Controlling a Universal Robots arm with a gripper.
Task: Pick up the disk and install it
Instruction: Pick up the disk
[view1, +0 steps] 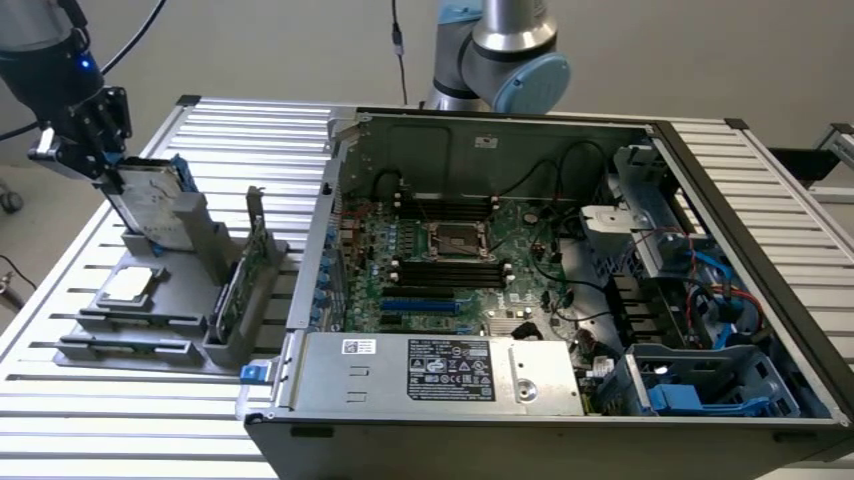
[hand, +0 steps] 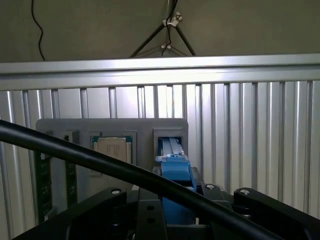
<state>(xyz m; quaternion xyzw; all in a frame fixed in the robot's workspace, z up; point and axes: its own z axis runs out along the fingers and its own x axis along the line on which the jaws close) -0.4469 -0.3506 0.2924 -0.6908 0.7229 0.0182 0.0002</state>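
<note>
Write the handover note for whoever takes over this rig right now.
The end effector is closed on the top edge of the disk, with the blue carrier in its grip.
The disk stands slightly tilted at the grey stand, on the exterior view's left, beside the open computer case.
Done: the disk is grasped.
Left: the disk is not yet in the case, so nothing is installed.

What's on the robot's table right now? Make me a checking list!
Surface: ribbed metal table.
Job's things: disk upright in the grey holder; open computer case beside it.
Clutter: CPU chip and green circuit card in the holder.
Grippers: hand closed on the disk's top edge.
Cables: black cable across the wrist view.
Surroundings: tripod behind the table.
</note>
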